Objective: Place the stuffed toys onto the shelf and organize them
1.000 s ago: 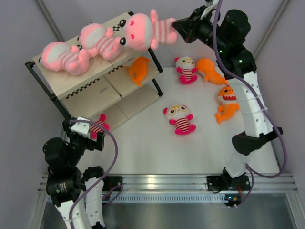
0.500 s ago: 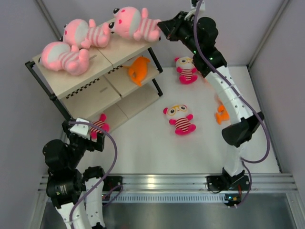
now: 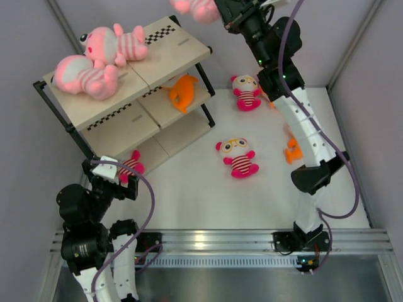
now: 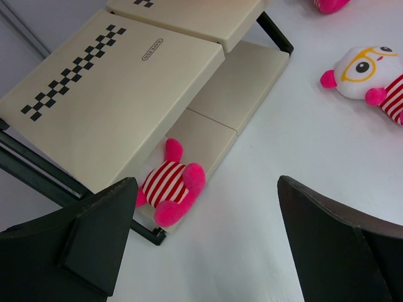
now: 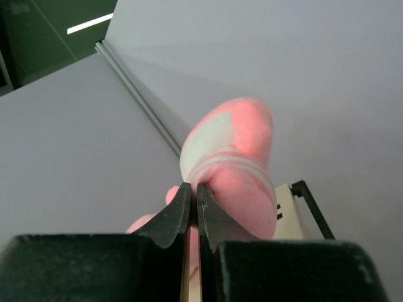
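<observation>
- Shelf (image 3: 129, 100): stands at 10 o'clock on the table (image 3: 189, 201). Two pale pink toys (image 3: 85, 74) lie touching on its top board, an orange fish (image 3: 182, 91) sits on the middle tier, and a striped doll (image 4: 171, 185) is on the bottom board.
- Right gripper (image 5: 192, 192): at 12 o'clock, fingers pinched on a third pink toy (image 3: 194, 7).
- Left gripper (image 4: 208, 214): at 8 o'clock, fingers wide apart, holding nothing.
- Bespectacled dolls: one (image 3: 238, 156) at table centre, another (image 3: 245, 91) at 1 o'clock.
</observation>
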### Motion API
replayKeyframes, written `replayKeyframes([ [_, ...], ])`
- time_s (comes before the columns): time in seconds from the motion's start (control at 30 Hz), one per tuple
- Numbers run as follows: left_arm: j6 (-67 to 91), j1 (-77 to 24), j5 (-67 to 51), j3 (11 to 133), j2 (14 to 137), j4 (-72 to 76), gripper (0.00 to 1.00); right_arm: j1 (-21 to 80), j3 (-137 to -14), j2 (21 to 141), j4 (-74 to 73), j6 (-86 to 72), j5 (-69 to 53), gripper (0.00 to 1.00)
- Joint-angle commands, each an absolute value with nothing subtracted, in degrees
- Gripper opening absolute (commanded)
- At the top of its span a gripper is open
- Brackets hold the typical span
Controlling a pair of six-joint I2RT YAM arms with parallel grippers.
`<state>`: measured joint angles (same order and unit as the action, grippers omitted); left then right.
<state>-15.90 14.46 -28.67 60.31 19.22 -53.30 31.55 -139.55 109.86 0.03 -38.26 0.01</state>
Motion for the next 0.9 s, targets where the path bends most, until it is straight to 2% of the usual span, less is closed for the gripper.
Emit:
replayKeyframes([
  [0.0, -14.68, 14.24, -28.39, 60.12, 18.54, -50.63, 0.99, 35.06, -141.15, 114.52, 4.39, -39.99, -0.61, 0.0],
  [0.43, -14.5, 14.06, -28.39, 60.12, 18.54, -50.89, 0.99, 35.86, -136.41, 115.14, 2.99, -39.55, -3.6, 0.0],
  [0.47, -14.5, 14.06, -28.39, 60.12, 18.54, -50.8, 0.99, 35.86, -136.23, 115.05, 2.81, -39.55, -3.95, 0.02],
  [0.5, -14.5, 14.06, -28.39, 60.12, 18.46, -50.89, 0.99, 35.86, -136.23, 115.05, 2.12, -39.46, -4.3, 0.13],
  [0.57, -14.41, 14.06, -28.21, 60.12, 18.28, -50.8, 0.99, 35.86, -136.14, 114.53, 1.24, -38.76, -4.66, 0.24],
  [0.6, -14.41, 14.06, -28.3, 60.12, 18.28, -50.8, 0.99, 35.86, -136.06, 114.26, 0.36, -38.24, -4.57, 0.42],
  [0.7, -14.59, 13.97, -28.48, 60.29, 18.28, -50.89, 0.99, 35.86, -134.39, 111.72, -1.39, -35.34, -3.52, 0.66],
  [0.87, -15.82, 13.8, -27.16, 63.89, 19.68, -50.97, 0.91, 35.86, -129.56, 104.87, -2.55, -28.49, -0.35, 0.7],
])
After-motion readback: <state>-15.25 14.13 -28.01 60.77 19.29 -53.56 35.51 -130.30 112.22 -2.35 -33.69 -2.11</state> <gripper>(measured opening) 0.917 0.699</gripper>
